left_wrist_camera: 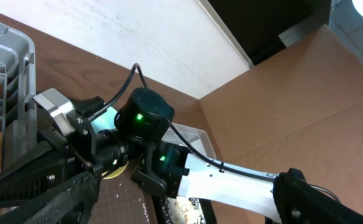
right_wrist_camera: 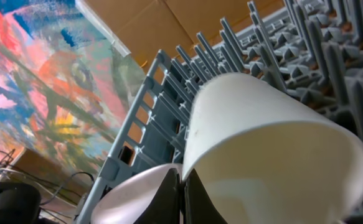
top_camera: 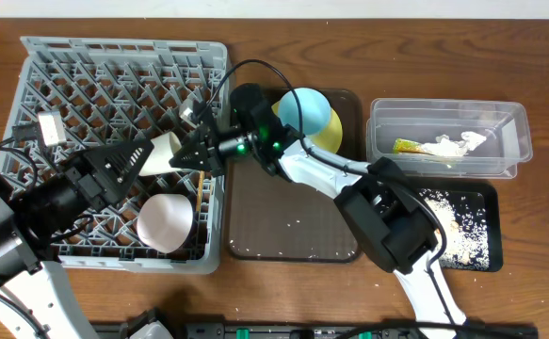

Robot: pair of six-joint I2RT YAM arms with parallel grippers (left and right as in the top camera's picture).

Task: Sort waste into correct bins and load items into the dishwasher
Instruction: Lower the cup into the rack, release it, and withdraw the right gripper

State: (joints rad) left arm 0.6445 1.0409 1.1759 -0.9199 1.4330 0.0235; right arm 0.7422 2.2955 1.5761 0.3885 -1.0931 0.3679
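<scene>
Loading the square grey plastic lattice dish rack (top_camera: pixel 67 66): the right gripper (top_camera: pixel 189 151), pinched shut on a small white tapered cup's (top_camera: pixel 160 155) rim, holds it over the rack's right half, while the left gripper (top_camera: pixel 137 169) gapes empty beside it; next, I judge, seat it between pegs and release.

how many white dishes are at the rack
2. A white bowl sits in the grey rack's near right corner; a white cup, tipped, is held just behind it by the right gripper. More may be hidden.
</scene>
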